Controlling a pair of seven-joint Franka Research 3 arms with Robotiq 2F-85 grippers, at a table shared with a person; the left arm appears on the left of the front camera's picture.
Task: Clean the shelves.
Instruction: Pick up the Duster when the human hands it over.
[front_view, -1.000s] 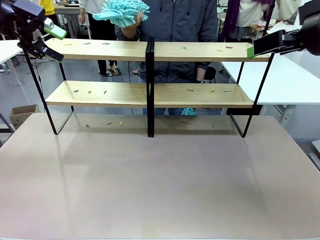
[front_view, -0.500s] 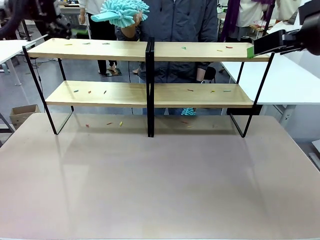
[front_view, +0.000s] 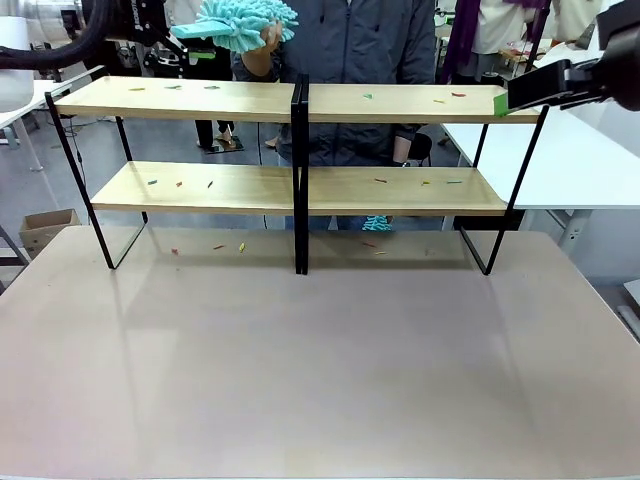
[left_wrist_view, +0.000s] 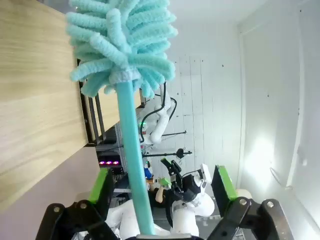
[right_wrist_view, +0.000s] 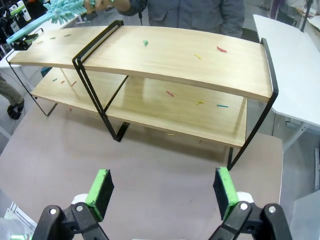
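Your left pincer (left_wrist_view: 162, 184) gapes around the duster handle (left_wrist_view: 132, 150) that the person's hand (front_view: 268, 38) offers at eleven o'clock, for clamping; right pincer (right_wrist_view: 162, 187) gapes too. The shelves (front_view: 200, 98) stand at the counter's (front_view: 320, 370) twelve o'clock.

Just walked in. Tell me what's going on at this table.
A person's hand holds a teal duster by its fluffy head above the shelves, with the handle pointed at the left gripper. That gripper is open; the handle runs between its fingers but is not clamped yet. The right gripper hangs open by the shelves' right end. Small coloured scraps lie on the boards and on the table beneath.
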